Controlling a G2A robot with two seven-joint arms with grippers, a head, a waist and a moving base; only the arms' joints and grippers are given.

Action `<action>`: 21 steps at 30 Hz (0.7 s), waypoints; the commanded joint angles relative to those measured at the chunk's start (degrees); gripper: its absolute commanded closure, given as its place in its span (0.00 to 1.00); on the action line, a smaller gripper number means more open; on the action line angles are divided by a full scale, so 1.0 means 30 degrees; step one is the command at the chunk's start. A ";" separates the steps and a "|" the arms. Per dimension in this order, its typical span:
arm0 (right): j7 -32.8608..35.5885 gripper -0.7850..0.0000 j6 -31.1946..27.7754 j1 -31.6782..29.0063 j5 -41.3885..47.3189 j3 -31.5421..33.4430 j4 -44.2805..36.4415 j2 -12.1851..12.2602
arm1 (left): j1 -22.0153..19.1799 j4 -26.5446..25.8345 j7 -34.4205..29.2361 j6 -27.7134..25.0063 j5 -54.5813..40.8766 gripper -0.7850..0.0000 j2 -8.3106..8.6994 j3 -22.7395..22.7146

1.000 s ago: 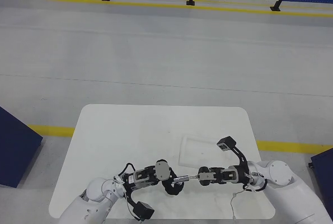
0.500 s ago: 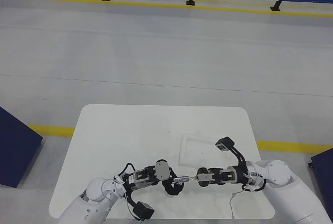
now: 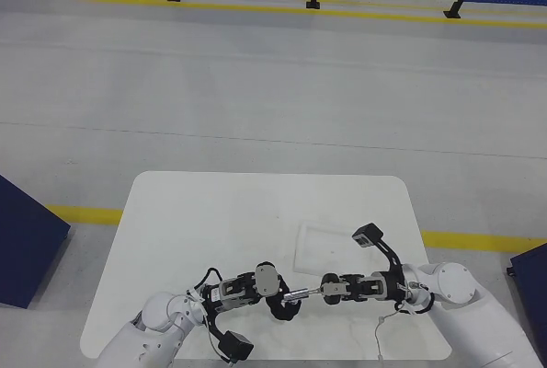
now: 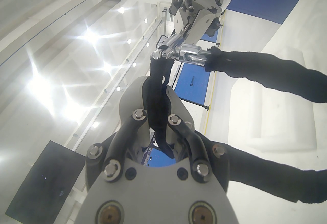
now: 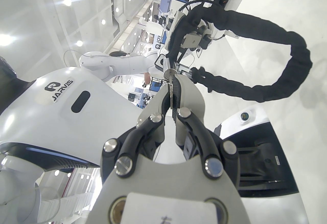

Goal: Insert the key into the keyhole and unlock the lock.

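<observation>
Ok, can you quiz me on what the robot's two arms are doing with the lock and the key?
1. True or false: the fingers of the right gripper are shut on the key.
2. Pick one. Which holds the cable lock? A) the left gripper B) the right gripper C) neither
3. Fill in: most of the cable lock looks ____ in colour.

Key: 1 true. 2 A. 3 black.
</observation>
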 commanded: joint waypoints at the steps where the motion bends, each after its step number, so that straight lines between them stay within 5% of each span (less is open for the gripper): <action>1: -0.0030 1.00 0.0065 -0.0007 -0.0039 0.0019 -0.0043 -0.0027 | 0.0000 0.0000 0.0000 0.0000 0.0000 1.00 0.0000 0.0000; 21: 0.0004 1.00 0.0800 -0.0333 -0.0521 0.0418 -0.0744 -0.0201 | 0.0000 0.0000 0.0000 0.0000 0.0000 1.00 0.0000 0.0000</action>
